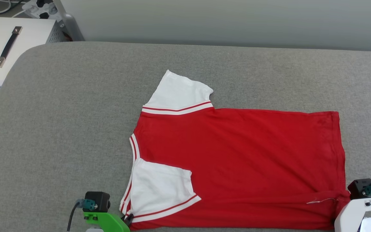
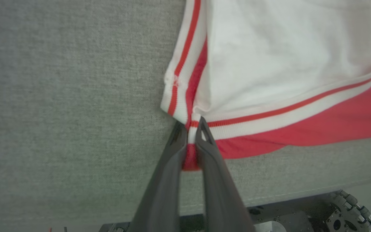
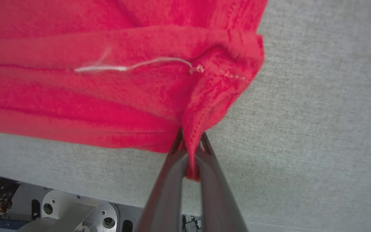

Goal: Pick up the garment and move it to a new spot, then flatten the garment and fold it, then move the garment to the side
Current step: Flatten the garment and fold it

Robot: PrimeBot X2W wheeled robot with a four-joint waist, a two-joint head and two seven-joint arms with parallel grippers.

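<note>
No text, number or brand can be read. The shirt (image 1: 237,151) lies with a plain red face up. The white case (image 1: 27,32) at the far left has a small pale tag on its top, too small to make out.

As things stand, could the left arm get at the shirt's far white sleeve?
Probably not yet: the left gripper is shut on the garment at its near shoulder corner. The far sleeve lies uncovered, nothing across the way.

left wrist: green bracket (image 1: 107,221), black camera block (image 1: 97,199) | right wrist: white shell (image 1: 353,217) | jaws: dark, tapered
</note>
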